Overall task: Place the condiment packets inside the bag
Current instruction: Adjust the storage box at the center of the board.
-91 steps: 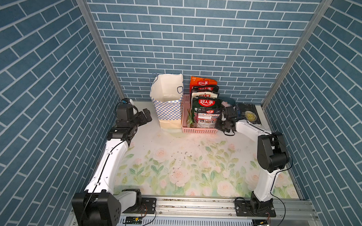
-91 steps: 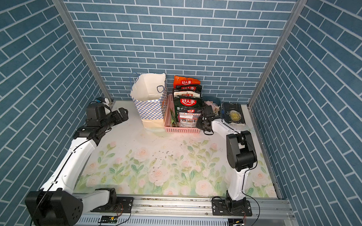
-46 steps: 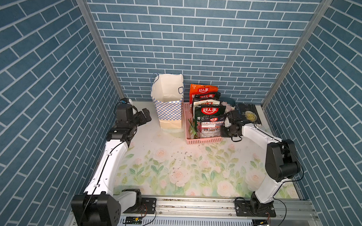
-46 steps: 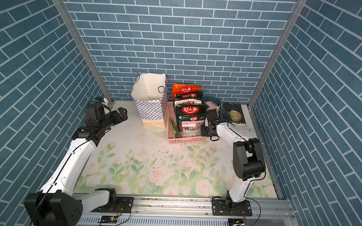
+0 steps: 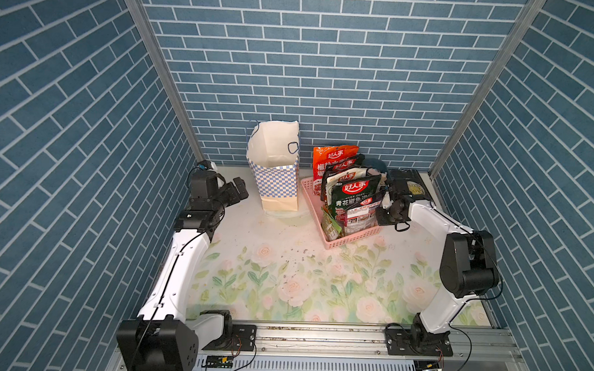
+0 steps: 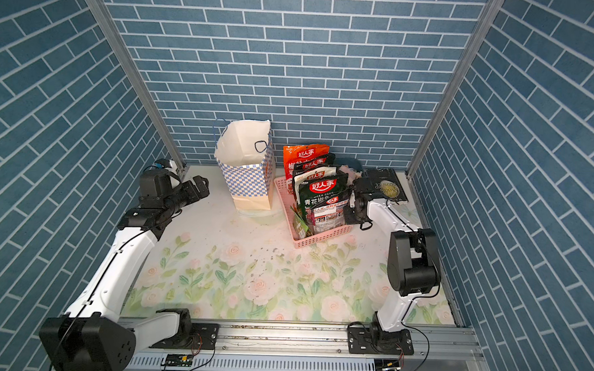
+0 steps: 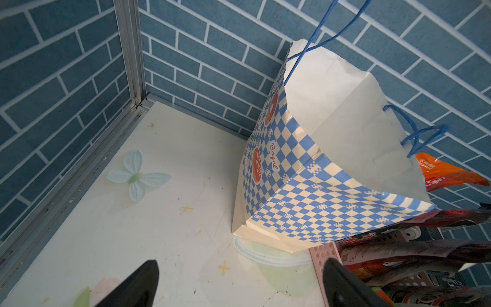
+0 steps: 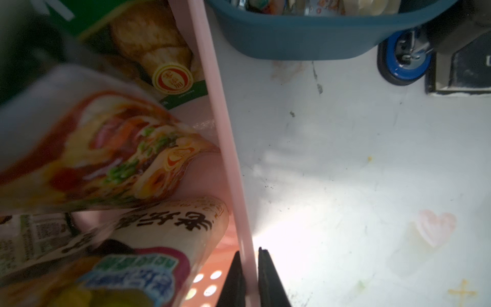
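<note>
All the condiment packets (image 5: 354,198) stand crowded in the pink basket (image 5: 355,236), which sits on the table (image 5: 270,243) just beside the bag (image 5: 277,182). The bag stands upright with its mouth open, and the white inside that shows holds nothing, though its bottom is hidden. The right pincer (image 8: 249,256) is clamped on the basket's thin side wall, one finger inside and one outside, not on a packet. The left pincer (image 7: 240,263) hangs empty with jaws wide apart, facing the bag from the side away from the basket. The task looks barely begun: every packet has yet to be lifted out and dropped into the bag.
</note>
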Controlling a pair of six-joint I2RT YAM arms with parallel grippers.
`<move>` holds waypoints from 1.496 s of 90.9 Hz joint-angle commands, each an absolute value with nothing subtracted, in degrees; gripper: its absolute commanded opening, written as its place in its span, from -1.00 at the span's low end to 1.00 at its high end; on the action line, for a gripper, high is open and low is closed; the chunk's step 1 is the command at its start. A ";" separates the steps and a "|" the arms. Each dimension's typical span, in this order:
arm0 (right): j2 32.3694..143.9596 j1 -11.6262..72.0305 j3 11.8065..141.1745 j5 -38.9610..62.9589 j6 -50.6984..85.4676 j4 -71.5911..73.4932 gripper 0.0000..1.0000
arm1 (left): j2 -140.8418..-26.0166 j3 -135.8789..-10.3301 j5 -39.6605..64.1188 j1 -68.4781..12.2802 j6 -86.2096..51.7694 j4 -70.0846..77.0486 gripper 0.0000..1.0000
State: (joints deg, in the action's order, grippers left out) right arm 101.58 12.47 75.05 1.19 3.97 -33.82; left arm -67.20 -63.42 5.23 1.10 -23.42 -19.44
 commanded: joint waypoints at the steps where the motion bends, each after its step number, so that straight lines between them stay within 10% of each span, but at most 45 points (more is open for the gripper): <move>1: 103.32 9.75 80.70 -8.20 11.68 -31.46 -1.00 | -67.66 -65.40 5.52 0.88 -23.72 -19.84 0.99; 40: 97.10 9.89 69.50 5.54 7.30 -25.11 -1.00 | -68.49 -65.57 5.31 0.88 -24.04 -19.37 0.99; 53: 97.34 9.91 69.46 3.10 9.39 -26.73 0.01 | -69.38 -66.30 6.21 0.88 -24.52 -18.90 0.99; 82: 83.85 9.89 62.88 10.75 20.19 -25.91 0.71 | -69.33 -66.63 4.92 0.88 -23.65 -19.00 0.99; 136: 68.28 15.38 26.30 30.90 50.32 20.10 0.74 | -75.18 -77.17 6.11 0.88 -20.08 -19.50 0.99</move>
State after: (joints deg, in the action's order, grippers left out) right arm 66.04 15.35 27.99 29.43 40.25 1.43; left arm -73.45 -74.87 4.45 1.10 -20.12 -19.44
